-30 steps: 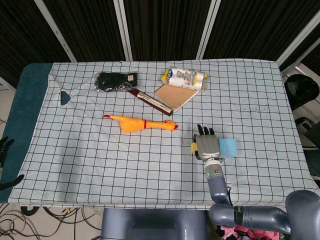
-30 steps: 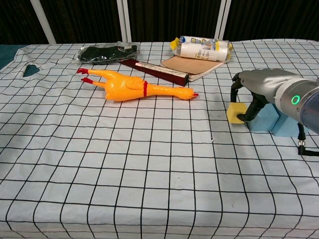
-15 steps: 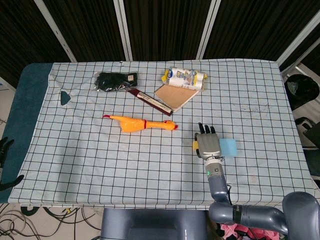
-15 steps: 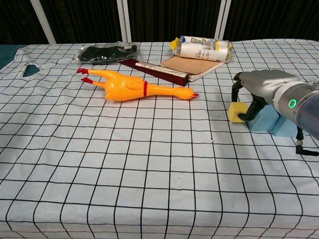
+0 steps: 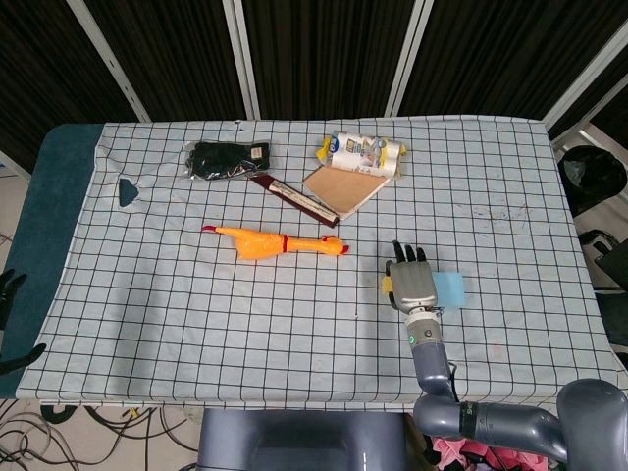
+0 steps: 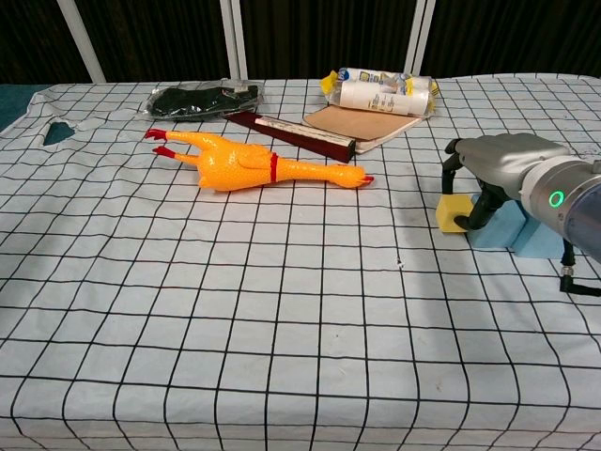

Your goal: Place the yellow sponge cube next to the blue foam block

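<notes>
The yellow sponge cube (image 6: 454, 214) sits on the checked cloth, its right side against the blue foam block (image 6: 515, 231). My right hand (image 6: 496, 162) arches over both and grips the cube between thumb and fingers. From the head view the right hand (image 5: 412, 283) hides most of the cube (image 5: 389, 286), with the blue block (image 5: 451, 288) showing to its right. Dark fingertips of my left hand (image 5: 8, 287) show at the left edge, off the table; how they are set is unclear.
A rubber chicken (image 6: 246, 165) lies mid-table to the left. At the back are a dark red box (image 6: 300, 132), a brown notebook (image 6: 364, 122), a wrapped roll (image 6: 385, 92) and a black pouch (image 6: 199, 99). The table's right edge (image 5: 589, 275) is well away from the block.
My right hand has slid the yellow cube a little to the right, up against the blue block. Nothing else moved.
</notes>
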